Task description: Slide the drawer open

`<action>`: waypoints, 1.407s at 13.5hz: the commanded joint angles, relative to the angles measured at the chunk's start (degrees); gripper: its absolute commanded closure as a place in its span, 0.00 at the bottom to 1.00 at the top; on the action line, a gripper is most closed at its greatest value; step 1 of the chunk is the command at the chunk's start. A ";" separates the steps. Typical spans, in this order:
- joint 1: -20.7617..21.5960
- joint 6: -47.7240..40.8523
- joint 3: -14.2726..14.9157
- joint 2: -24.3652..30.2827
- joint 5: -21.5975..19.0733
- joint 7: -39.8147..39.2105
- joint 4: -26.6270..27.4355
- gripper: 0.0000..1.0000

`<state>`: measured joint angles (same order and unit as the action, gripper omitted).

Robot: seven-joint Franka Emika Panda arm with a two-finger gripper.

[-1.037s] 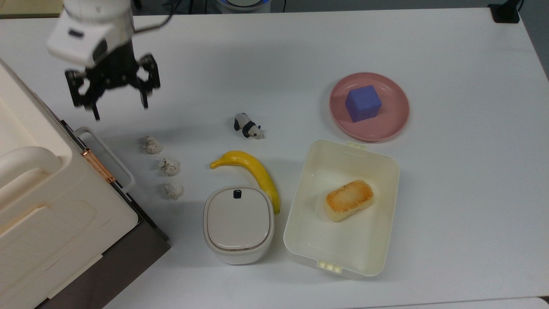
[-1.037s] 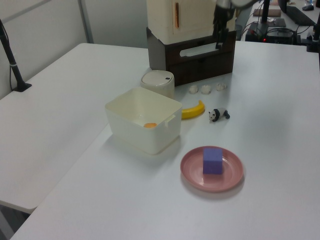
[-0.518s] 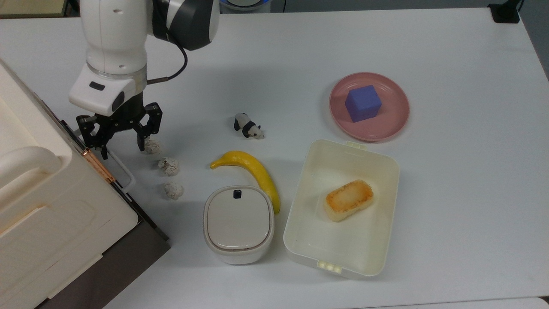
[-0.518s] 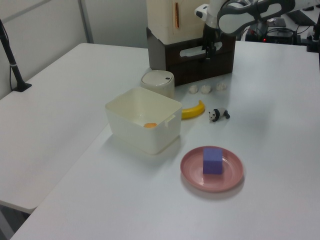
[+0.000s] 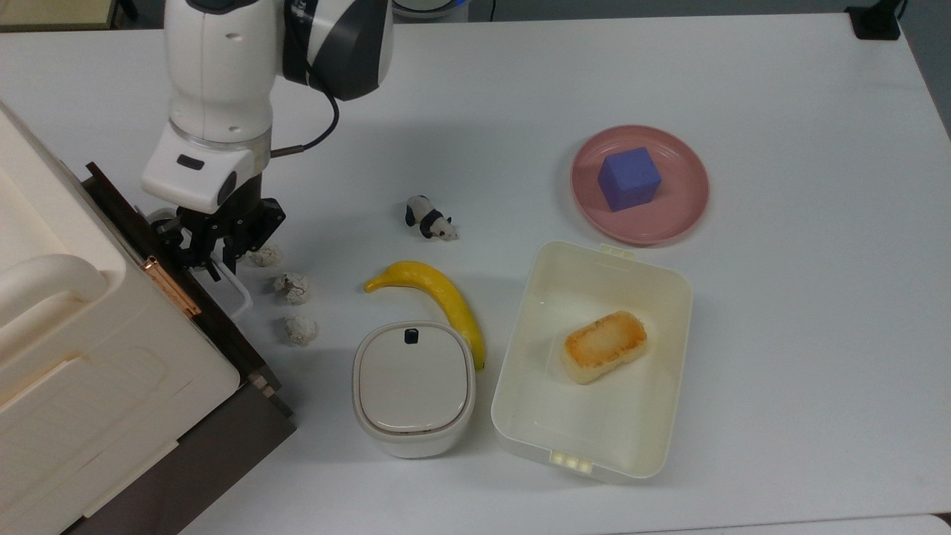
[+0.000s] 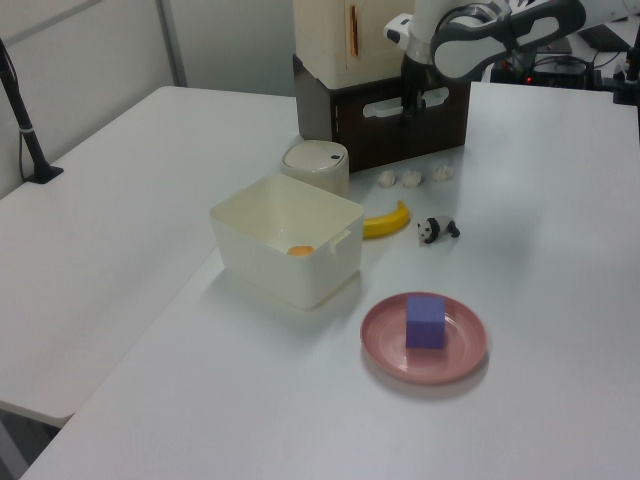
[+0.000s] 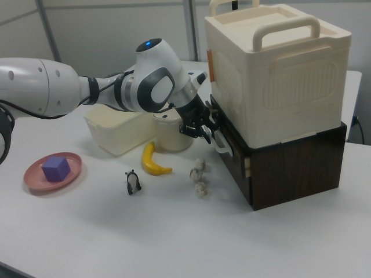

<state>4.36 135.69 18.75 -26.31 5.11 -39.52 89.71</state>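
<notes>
Gripper (image 5: 215, 256) clamped on handle (image 5: 236, 288); drawer (image 5: 186, 286) barely out. Rigid, probably slides straight; hold handle mid-loop.

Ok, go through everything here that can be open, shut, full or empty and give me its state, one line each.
drawer: pulled out a little from the dark cabinet
gripper: shut on the drawer's white handle
cream bin: open, holding one toasted bread piece
small white box: lid on
pink plate: holding a purple cube
</notes>
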 commanded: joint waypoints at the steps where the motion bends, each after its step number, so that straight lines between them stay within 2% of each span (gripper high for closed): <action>1: 6.17 -2.96 2.08 4.15 -0.28 0.94 5.73 0.84; 7: 9.35 -16.59 1.82 10.48 -1.07 1.03 6.26 0.80; 8: 9.79 -18.69 1.73 11.09 -1.16 1.20 6.18 0.68; 9: 10.40 -20.19 1.65 11.45 -1.24 3.90 6.26 0.44; 10: 10.67 -20.81 1.47 11.54 -1.16 7.49 6.18 0.28; 11: 10.76 -21.08 1.38 11.63 -1.16 11.27 6.09 0.07; 12: 11.37 -21.34 1.29 12.15 -1.16 14.35 6.09 0.00; 13: 12.16 -22.48 1.03 12.94 -1.16 17.86 6.09 0.00; 14: 11.55 -24.40 -0.54 13.82 -1.16 21.29 5.74 0.00; 16: 5.17 -30.03 -10.26 17.59 -0.81 34.72 5.65 0.00; 17: -1.74 -33.35 -18.57 19.78 -0.46 39.91 5.73 0.00; 18: -5.90 -35.39 -22.75 21.11 -0.45 40.92 5.74 0.00; 19: -8.38 -37.15 -24.62 22.34 -1.06 41.10 5.65 0.00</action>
<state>6.71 103.96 4.57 -10.19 4.46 -3.38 93.39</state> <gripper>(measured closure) 0.000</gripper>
